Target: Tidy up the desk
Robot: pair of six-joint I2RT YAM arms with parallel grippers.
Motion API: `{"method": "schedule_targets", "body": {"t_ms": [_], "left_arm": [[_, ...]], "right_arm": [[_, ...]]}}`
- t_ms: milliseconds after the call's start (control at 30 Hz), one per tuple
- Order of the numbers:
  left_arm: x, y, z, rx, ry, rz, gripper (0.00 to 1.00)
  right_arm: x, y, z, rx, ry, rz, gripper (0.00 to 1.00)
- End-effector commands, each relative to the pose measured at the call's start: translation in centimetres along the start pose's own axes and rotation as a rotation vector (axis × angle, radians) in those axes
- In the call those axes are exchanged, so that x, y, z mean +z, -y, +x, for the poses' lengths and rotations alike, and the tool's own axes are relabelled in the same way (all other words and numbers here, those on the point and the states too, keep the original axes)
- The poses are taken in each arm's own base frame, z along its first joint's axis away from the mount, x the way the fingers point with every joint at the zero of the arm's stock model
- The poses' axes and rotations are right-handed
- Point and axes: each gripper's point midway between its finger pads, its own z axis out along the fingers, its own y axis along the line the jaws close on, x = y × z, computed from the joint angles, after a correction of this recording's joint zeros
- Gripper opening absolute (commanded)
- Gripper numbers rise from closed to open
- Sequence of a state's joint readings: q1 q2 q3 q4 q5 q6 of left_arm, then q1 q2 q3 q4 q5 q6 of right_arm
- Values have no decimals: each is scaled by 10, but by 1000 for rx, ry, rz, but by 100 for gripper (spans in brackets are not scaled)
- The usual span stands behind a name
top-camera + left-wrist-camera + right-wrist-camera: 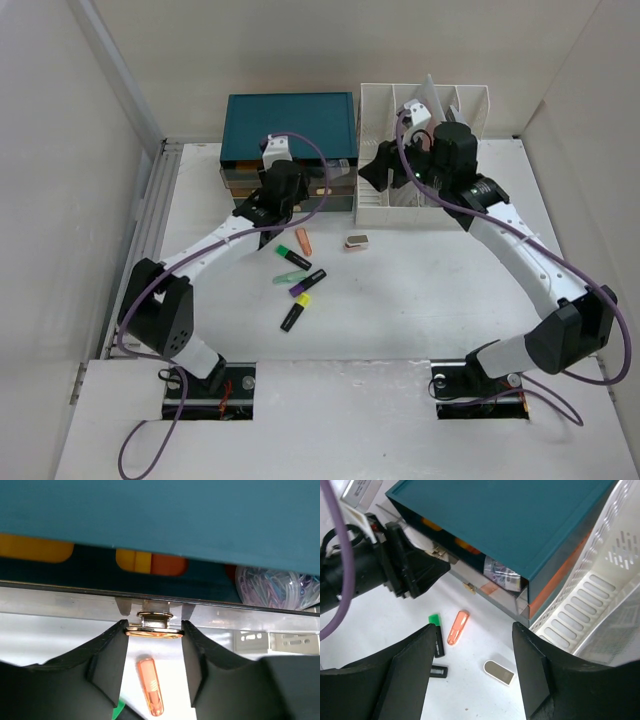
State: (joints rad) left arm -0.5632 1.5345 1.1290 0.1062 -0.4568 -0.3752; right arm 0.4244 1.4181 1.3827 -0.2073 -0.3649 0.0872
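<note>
Several highlighters (307,282) on desk (420,300); left pincer (154,627) clamps drawer knob (154,633), right pincer (473,626) agape, empty.

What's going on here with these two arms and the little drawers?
The left gripper is clamped on the gold knob of a drawer in the teal drawer box, and the drawer looks pulled partly out. The right gripper hangs open above the desk beside the white file rack, holding nothing. Several highlighters lie loose on the desk.
</note>
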Motion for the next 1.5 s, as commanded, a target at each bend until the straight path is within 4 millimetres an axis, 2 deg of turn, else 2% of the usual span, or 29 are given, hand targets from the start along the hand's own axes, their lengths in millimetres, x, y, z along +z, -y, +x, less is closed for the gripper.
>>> {"method": "schedule_targets", "body": {"t_ms": [0,233,267,367,467,567,600,633,700,733,767,833,867,933,1000,1167,1267,1333,1433,1467], "left_arm": [[9,-4,-30,-24,78,-26,43],[25,-6,-32,-17,75,-47,46],[24,-2,-41,-26,90,-40,46],[30,-1,-36,-20,80,-45,50],[30,-1,-36,-20,80,-45,56],[23,-5,-32,-17,72,-37,62],[15,-6,-37,-34,85,-30,62],[10,-7,-28,-24,71,-27,63],[-5,-6,-34,-43,89,-6,67],[-11,-6,-22,-30,73,2,69],[-15,-11,-22,-31,79,-9,70],[-26,-16,-26,-40,93,-2,71],[-27,-22,-16,-30,80,-18,72],[-28,-26,-17,-25,91,-29,72],[-23,-39,-14,-19,71,-42,71],[-12,-44,-3,20,34,-46,68],[-6,-56,-4,34,41,-49,65],[-2,-69,-2,41,38,-57,65],[3,-77,-6,46,49,-53,64],[5,-75,-1,50,32,-40,64]], "right_arm": [[-9,-12,-25,-19,85,-63,67],[-10,-7,-22,-7,85,-72,68],[-10,-9,-21,-8,83,-82,70],[-10,-5,-18,-2,76,-80,70],[-15,0,-24,-7,95,-72,70],[-14,-1,-19,-4,86,-80,70],[-14,-3,-19,-4,84,-91,70],[-15,-3,-19,-36,84,-99,70],[-14,-7,-14,-58,74,-129,71],[-15,-8,-14,-79,74,-140,71],[-14,-9,-9,-74,64,-149,71],[-14,-11,-11,-80,72,-159,71],[-15,-8,-11,-78,73,-159,71],[-15,-8,-11,-78,73,-159,72],[-17,-6,-12,-68,73,-161,72],[-17,-1,-8,-46,73,-161,72],[-20,-2,-13,-55,89,-162,72],[-20,-4,-9,-51,79,-174,72],[-20,-6,-10,-56,86,-185,72],[-20,-6,-10,-56,86,-185,72]]}}
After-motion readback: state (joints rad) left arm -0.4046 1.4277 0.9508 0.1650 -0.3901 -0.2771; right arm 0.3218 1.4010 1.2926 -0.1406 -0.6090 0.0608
